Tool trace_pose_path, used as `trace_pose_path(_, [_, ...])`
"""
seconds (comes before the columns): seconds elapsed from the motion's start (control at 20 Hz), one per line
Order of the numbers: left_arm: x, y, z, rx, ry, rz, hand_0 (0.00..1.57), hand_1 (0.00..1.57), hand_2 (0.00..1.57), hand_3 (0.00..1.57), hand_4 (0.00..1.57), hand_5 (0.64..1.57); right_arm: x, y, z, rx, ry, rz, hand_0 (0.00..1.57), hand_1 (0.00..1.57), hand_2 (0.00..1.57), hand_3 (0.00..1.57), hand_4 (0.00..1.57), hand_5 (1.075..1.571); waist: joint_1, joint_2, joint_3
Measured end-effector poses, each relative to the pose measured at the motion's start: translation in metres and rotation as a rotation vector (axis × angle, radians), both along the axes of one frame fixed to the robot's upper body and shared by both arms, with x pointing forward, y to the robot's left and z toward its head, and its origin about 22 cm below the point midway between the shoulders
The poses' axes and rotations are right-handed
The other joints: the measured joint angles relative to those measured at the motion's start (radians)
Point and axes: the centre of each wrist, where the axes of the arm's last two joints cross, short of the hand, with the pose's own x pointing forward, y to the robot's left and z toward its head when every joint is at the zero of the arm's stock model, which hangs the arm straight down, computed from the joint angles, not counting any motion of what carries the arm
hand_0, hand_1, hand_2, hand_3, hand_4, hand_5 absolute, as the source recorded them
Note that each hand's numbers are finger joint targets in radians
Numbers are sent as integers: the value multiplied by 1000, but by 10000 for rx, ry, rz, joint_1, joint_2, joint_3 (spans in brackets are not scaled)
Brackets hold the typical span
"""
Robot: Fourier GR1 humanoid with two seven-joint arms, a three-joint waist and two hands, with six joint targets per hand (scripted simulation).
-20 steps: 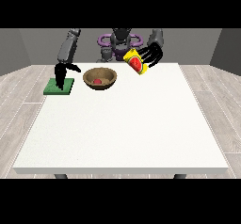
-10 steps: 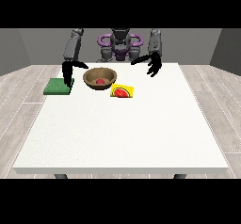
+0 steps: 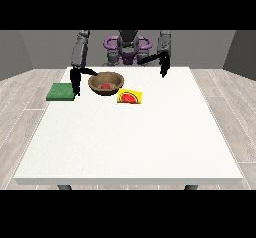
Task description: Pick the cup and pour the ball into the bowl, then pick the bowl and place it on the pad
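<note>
In the front view the wooden bowl [image 3: 106,82] sits on the white tabletop [image 3: 130,142] towards the robot's side, with the red ball [image 3: 106,86] already lying inside it, so the pouring step looks done. The yellow cup [image 3: 129,97] with its watermelon print lies tipped on its side just beside the bowl, towards the view's right and a little nearer the camera, held by nothing. The green pad [image 3: 61,91] lies at the view's left, near the tabletop's edge. Between pad and bowl hangs the hand at the view's left [image 3: 76,84], pointing downward, just beside the bowl's rim; whether its fingers are spread or curled cannot be told here, and it grasps nothing visible. The hand at the view's right [image 3: 162,69] hovers well apart from the bowl, empty, its fingers likewise unreadable. Judging from this, the bowl lies immediately to the right of the nearer hand, and the pad waits on that hand's other side, so a short carry leftward seems due.
</note>
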Motion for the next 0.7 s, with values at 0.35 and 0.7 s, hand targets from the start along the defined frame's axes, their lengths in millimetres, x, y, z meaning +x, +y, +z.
trace_pose_path(0.35, [3,-11,33,159,-798,-766,0,0,0,0,0,1558,-16,-16,-7,98,-967,-645,0,0,0,0,205,1527,621,457,-420])
trace_pose_path(0.7, [1,-14,31,206,-529,-1053,0,0,0,0,0,1564,-11,-5,-5,379,-445,-1096,0,0,0,0,362,1546,992,316,-282])
